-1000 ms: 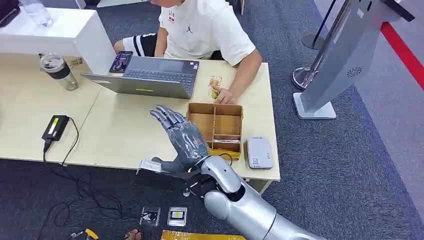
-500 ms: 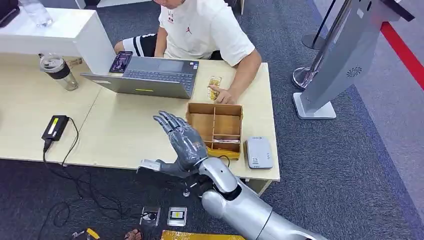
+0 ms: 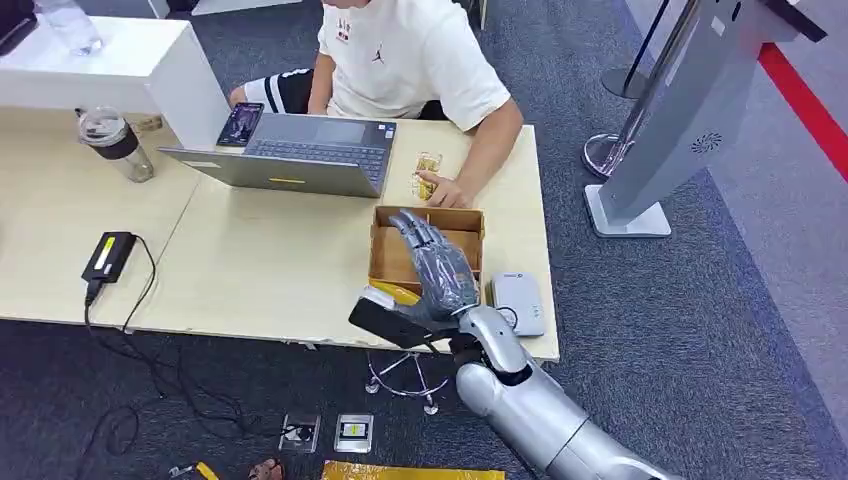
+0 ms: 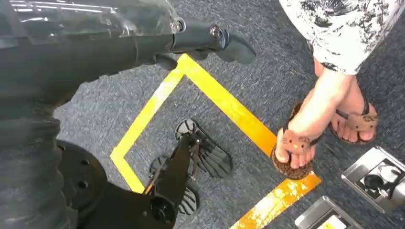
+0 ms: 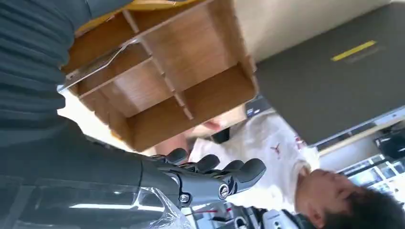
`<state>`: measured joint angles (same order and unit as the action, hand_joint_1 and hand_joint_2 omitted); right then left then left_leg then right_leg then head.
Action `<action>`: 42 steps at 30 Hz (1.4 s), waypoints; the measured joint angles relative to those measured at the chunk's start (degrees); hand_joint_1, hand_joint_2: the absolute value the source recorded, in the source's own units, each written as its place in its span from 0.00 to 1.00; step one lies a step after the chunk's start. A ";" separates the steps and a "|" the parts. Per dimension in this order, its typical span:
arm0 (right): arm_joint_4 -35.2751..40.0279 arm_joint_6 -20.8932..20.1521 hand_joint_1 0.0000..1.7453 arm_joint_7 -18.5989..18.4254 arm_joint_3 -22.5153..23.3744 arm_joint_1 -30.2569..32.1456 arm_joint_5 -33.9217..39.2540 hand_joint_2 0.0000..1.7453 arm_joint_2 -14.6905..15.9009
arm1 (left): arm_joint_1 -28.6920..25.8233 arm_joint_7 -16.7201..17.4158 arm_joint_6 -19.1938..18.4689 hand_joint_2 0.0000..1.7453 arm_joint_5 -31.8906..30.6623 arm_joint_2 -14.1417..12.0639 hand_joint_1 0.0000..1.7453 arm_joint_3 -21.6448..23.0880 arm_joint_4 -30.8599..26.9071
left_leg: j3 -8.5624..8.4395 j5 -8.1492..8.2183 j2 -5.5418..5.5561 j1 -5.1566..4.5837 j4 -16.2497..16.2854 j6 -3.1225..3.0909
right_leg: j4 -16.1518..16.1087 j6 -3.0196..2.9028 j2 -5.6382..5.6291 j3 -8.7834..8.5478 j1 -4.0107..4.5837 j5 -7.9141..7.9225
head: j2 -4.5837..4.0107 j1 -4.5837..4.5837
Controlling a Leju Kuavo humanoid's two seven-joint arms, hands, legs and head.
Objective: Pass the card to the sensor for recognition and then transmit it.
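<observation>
Card (image 5: 98, 62) first: the right wrist view catches what looks like its thin pale edge lying slantwise in the divided wooden box (image 3: 395, 255), in the compartment nearest the right robot hand, though it is too slim to read any detail. Now from the far left of the counter (image 3: 250, 270): a clear bottle with a dark band (image 3: 115, 143) stands near the back, and a black power brick (image 3: 108, 254) lies closer to the front edge with its cable trailing off the counter. Moving along, an open grey laptop (image 3: 290, 150) sits at the back, a phone (image 3: 241, 124) resting at its left corner. Behind it a person in a white shirt (image 3: 405, 55) leans in, one hand (image 3: 445, 190) on a small yellow packet (image 3: 428, 170) just beyond the box. Over the box itself hangs the right robot hand (image 3: 437, 270), fingers stretched forward and slightly apart, palm down, gripping nothing. Just beside the box, on its right, lies the white card sensor (image 3: 520, 303), flat near the counter's front corner. Off to the right, on the carpet, stands a tilted grey kiosk (image 3: 680, 110). Down low, the left robot hand (image 4: 143, 43) hangs above yellow floor tape (image 4: 224, 105) and a sandalled foot (image 4: 305, 138); whether its fingers are spread or curled, I cannot tell.
</observation>
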<state>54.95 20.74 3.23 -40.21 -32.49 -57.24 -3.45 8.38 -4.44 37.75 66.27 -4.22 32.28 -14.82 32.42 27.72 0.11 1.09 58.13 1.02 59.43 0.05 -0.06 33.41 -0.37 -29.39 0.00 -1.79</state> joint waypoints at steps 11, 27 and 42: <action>0.00 1.48 0.00 -1.79 5.38 2.70 -0.96 1.00 3.63 | -0.04 -1.75 0.55 1.00 0.96 1.00 0.00 -0.02 0.90 | 0.01 0.00 0.01 0.00 0.00 0.00 | 0.00 0.00 0.02 -0.01 0.00 0.00 | 0.00 0.00; 0.00 -0.18 0.00 0.16 6.23 4.54 -3.32 1.00 4.74 | 0.01 -2.05 -1.68 1.00 0.76 1.00 0.00 -0.02 1.64 | 0.03 0.00 0.02 0.00 0.00 0.00 | 0.01 0.00 0.02 -0.02 0.00 0.00 | 0.00 0.00; 0.00 0.41 0.00 3.37 5.88 5.20 -5.94 1.00 3.71 | 0.32 -1.86 -5.07 1.00 0.37 0.20 0.00 -0.02 1.79 | 0.04 0.00 0.03 0.01 -0.01 0.00 | 0.01 0.00 0.03 -0.02 0.02 0.00 | 0.00 0.00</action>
<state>54.95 21.16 6.60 -34.34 -27.30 -63.19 0.26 8.71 -6.30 32.68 66.64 -4.02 32.26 -13.03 32.46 27.72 0.14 1.11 58.12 1.02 59.44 0.05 -0.03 33.39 -0.35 -29.39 0.00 -1.79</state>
